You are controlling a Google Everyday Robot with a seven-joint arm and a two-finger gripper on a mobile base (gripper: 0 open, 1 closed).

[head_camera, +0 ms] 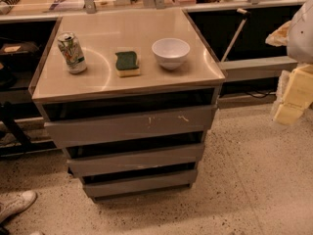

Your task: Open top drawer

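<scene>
The gripper [292, 101] hangs well off to the right of the top drawer [129, 125], seeming to hold nothing, so no pull has begun yet; it is fully open.

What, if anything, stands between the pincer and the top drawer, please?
Nothing visible does. The pincer hangs at the right edge of the view, to the right of the top drawer, with only open space above the speckled floor between them. The can, sponge and bowl sit on the cabinet top, above the drawer front.
</scene>
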